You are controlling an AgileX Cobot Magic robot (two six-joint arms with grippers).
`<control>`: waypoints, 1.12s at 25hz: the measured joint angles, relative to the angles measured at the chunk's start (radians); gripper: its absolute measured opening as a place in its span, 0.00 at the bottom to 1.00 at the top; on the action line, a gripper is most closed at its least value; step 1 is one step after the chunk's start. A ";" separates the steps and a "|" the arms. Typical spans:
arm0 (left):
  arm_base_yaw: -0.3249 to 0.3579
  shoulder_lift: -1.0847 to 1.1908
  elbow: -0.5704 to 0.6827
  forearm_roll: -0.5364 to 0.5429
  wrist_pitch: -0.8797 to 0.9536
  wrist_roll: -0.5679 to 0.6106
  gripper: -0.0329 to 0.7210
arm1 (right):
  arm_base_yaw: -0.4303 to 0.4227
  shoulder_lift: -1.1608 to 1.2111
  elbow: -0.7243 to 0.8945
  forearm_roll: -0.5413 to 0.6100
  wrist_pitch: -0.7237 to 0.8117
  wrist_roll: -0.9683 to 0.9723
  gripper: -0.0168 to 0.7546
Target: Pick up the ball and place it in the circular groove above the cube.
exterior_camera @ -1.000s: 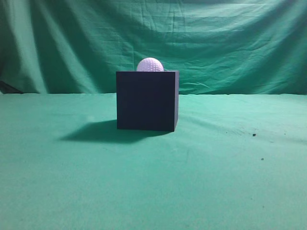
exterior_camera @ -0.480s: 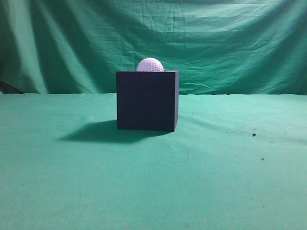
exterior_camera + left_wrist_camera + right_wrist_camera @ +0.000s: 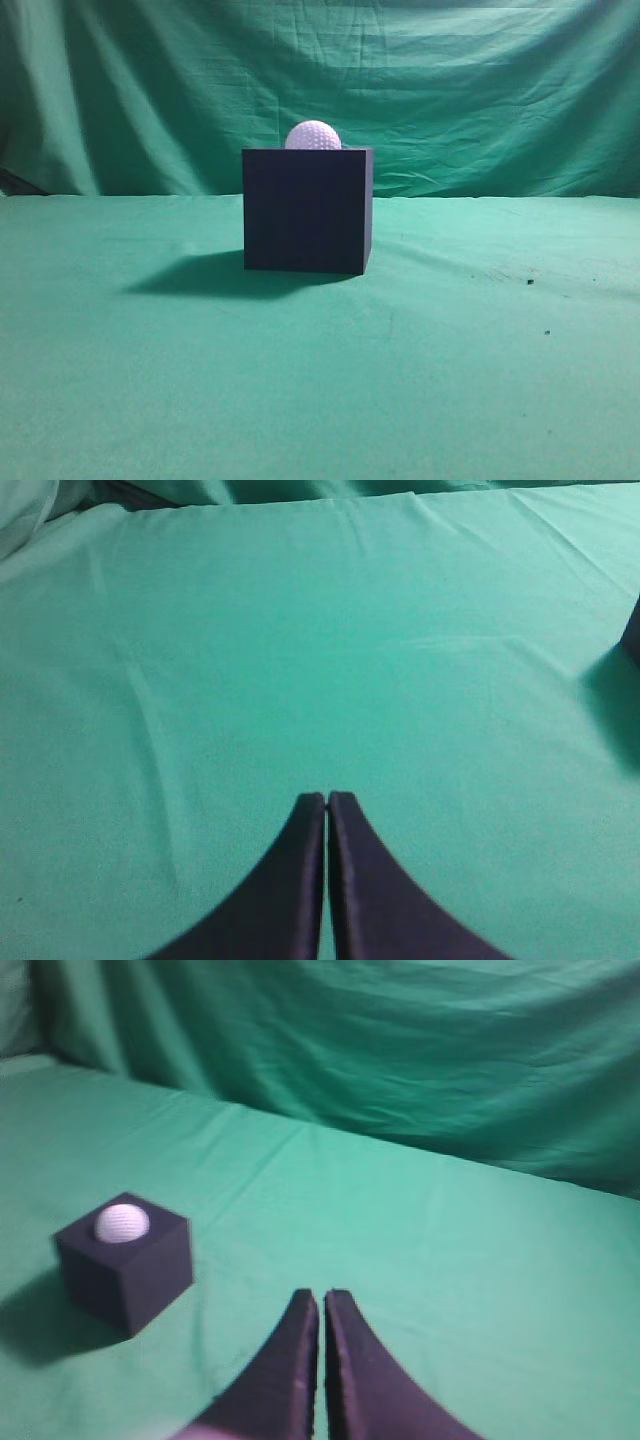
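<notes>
The dark navy cube stands on the green cloth in the middle of the exterior view. The white dimpled ball sits on its top face. The right wrist view shows the cube at the left with the ball resting in the top. My right gripper is shut and empty, well to the right of the cube. My left gripper is shut and empty over bare cloth; a dark corner of the cube shows at that view's right edge. Neither gripper shows in the exterior view.
A green cloth covers the table and a green curtain hangs behind it. A few small dark specks lie on the cloth at the right. The cube casts a shadow to its left.
</notes>
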 joint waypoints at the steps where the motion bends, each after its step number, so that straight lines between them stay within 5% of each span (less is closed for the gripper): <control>1: 0.000 0.000 0.000 0.000 0.000 0.000 0.04 | -0.038 -0.030 0.050 0.005 -0.031 0.000 0.02; 12: 0.000 0.000 0.000 0.000 0.000 0.000 0.04 | -0.348 -0.231 0.475 0.131 -0.289 0.000 0.02; 28: 0.000 0.000 0.000 0.000 0.000 0.000 0.04 | -0.384 -0.231 0.519 0.167 -0.234 0.000 0.02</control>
